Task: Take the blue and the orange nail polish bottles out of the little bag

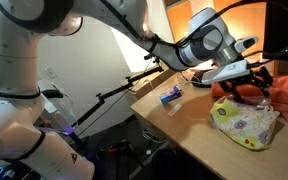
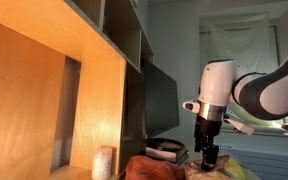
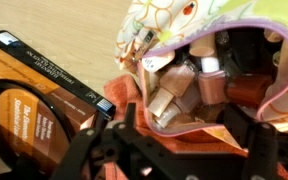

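With the tool spread wide and empty, the bag gapes at two o'clock, and its crowded bottles could invite pinching the wrong one.

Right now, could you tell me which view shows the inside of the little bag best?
The wrist view: the little bag gapes open, bottles visible inside. In an exterior view only its patterned outside shows; beneath the gripper in an exterior view, it is barely discernible.

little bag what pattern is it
The little bag is pale with colorful flowers, pinkish-lavender trim; best in the wrist view.
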Action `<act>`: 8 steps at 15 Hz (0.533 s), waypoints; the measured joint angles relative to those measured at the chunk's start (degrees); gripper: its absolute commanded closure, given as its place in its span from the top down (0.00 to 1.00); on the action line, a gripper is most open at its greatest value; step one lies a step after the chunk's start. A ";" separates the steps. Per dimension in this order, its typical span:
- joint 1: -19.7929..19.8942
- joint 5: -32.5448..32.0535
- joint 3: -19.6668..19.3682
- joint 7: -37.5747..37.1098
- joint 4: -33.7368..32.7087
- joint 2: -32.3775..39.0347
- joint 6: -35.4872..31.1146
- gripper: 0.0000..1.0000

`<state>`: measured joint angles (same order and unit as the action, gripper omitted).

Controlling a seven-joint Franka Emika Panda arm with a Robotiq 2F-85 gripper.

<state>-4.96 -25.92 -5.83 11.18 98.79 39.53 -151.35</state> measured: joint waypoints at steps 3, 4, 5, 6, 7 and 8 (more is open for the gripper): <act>1.47 1.82 1.48 1.80 -0.10 0.62 0.31 1.00; 1.89 2.45 1.99 2.41 -0.19 0.78 0.60 1.00; 2.29 2.92 2.49 3.14 -0.37 0.93 1.00 1.00; 2.58 3.34 2.83 3.68 -0.68 1.05 1.52 1.00; 2.92 3.74 3.20 4.39 -1.09 1.22 2.16 1.00; 3.18 4.15 3.51 4.93 -1.60 1.45 2.77 1.00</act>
<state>-1.77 -21.77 -2.32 16.10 97.19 40.99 -148.59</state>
